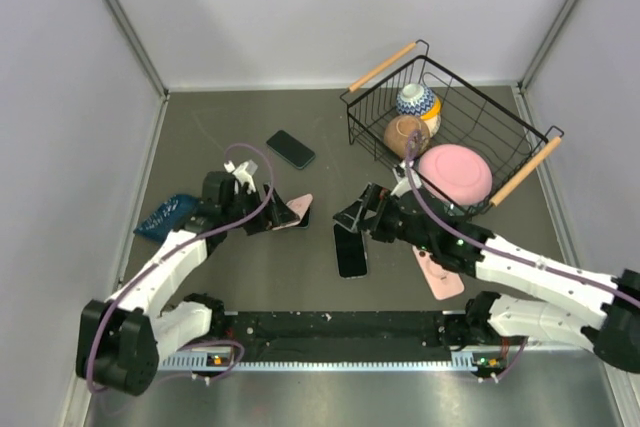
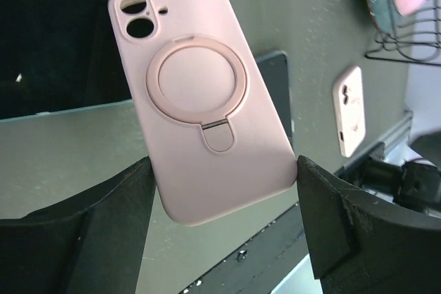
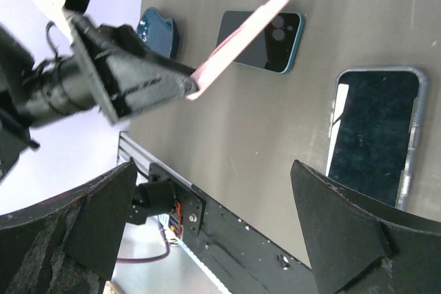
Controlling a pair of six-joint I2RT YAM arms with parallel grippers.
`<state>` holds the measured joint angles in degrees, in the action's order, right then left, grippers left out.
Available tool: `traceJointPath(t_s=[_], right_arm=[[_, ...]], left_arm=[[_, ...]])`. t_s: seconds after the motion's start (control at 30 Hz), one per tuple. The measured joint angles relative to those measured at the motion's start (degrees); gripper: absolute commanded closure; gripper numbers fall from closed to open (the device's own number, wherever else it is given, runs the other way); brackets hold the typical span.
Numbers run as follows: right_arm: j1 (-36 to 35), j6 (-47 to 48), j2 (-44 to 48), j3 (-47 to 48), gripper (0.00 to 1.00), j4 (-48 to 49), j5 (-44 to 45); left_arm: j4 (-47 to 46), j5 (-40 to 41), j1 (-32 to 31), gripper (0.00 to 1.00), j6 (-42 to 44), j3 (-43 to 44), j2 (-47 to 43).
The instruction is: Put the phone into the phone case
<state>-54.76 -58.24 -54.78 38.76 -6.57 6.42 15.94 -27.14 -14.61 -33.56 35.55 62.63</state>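
Grey table (image 1: 300, 122) | left claw (image 2: 224, 184) clamps pink case (image 2: 207, 170), ring (image 2: 160, 80) shown wrist-only | right claw (image 3: 213, 177) apart

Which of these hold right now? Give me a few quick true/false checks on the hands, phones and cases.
1. The left hand grips a pink case clear of the table. True.
2. The right hand holds a phone. False: it is open and empty, above the dark phone that lies flat on the table.
3. A second pink case lies on the table under the right arm. True.
4. Only one phone is on the table. False: there are three; the far phone lies further back.
5. The wire basket is empty. False: it holds bowls, among them a pink bowl.
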Motion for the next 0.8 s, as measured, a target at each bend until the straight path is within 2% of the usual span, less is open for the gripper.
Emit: traceJointPath(t_s=[0.13, 0.33, 0.57, 0.8], right_arm=[[0.0, -4.7, -6.3, -0.1, 0.1, 4.7, -2.1], [0.0, -11.7, -15.6, -0.2, 0.2, 13.7, -6.5], [-0.2, -17.3, -23.6, 0.0, 0.27, 19.5, -9.8], [-1.0, -20.9, -25.9, 0.0, 0.33, 21.1, -10.2]], left_arm=[[-3.6, -3.5, -0.9, 0.74, -2.2, -6.9, -9.9], [-8.3, -6.5, -1.2, 0.73, -4.7, -14.1, -20.5], [-11.9, -8.9, -1.3, 0.74, -6.2, -18.4, -24.6], [-13.2, -9.6, -1.4, 0.74, -6.9, -19.6, -27.2]])
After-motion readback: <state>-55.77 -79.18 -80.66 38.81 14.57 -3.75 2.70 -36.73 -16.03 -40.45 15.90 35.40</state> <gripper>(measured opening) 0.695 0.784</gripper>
